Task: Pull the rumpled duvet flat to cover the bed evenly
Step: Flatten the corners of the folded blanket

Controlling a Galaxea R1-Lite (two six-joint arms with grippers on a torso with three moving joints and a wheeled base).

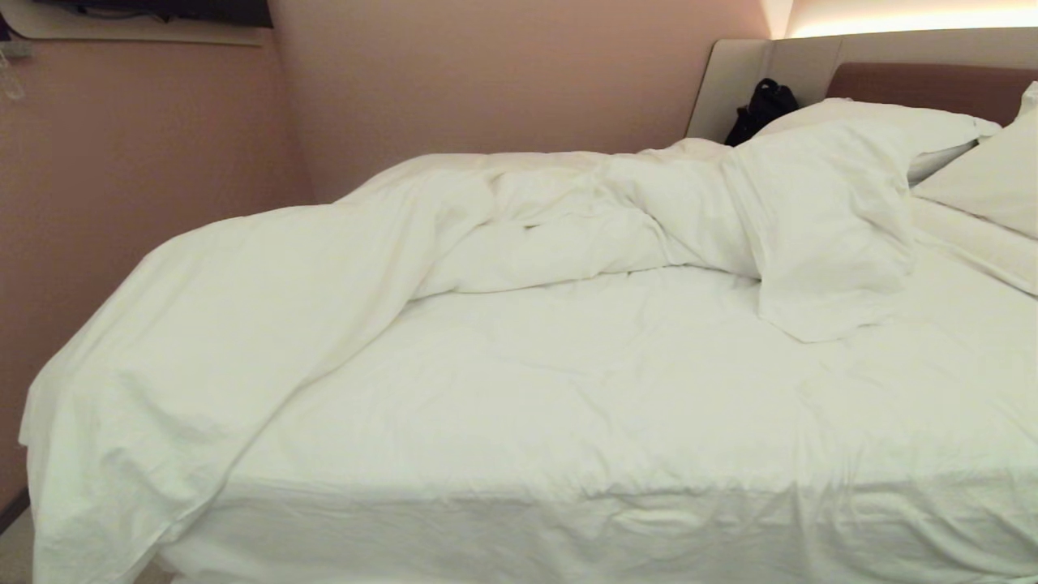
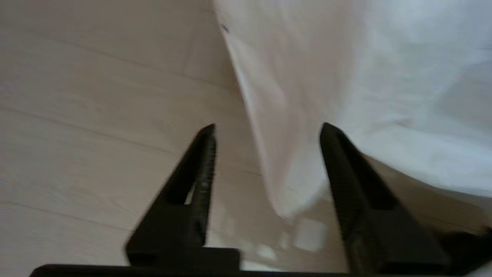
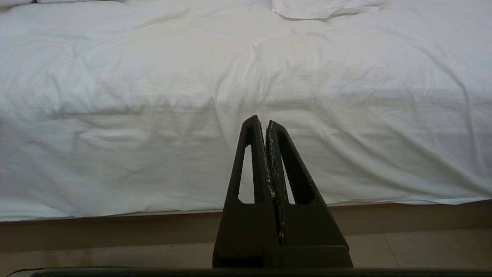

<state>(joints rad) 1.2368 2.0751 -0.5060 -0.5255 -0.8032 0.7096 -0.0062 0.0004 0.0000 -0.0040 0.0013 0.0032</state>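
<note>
The duvet (image 1: pixel 519 389) leaves the near and middle part of the mattress bare but for the bottom sheet; along the far side it is bunched into a thick ridge, with one flap folded back toward the pillows (image 1: pixel 892 130) at the right and its left corner spilling down off the bed's left end toward the floor (image 2: pixel 96 115). That hanging corner is where trouble is likeliest: the cover is slack and slippery, so a grip on only the thin outer fabric would probably stretch the cover without shifting the filling, and a pull from low down could drag the whole quilt further off the left end instead of spreading it. A hard tug on the far ridge could also carry the pillows along. A dark bag (image 1: pixel 762 109) sits by the headboard, clear of all this. In the left wrist view the left gripper (image 2: pixel 267 129) hangs low beside the bed with its jaws standing well apart; the dangling duvet corner falls in the gap between them, but neither finger visibly presses it, so nothing is held. The right gripper (image 3: pixel 265 121) is parked in front of the bed's near side, fingers pressed together and empty.
</note>
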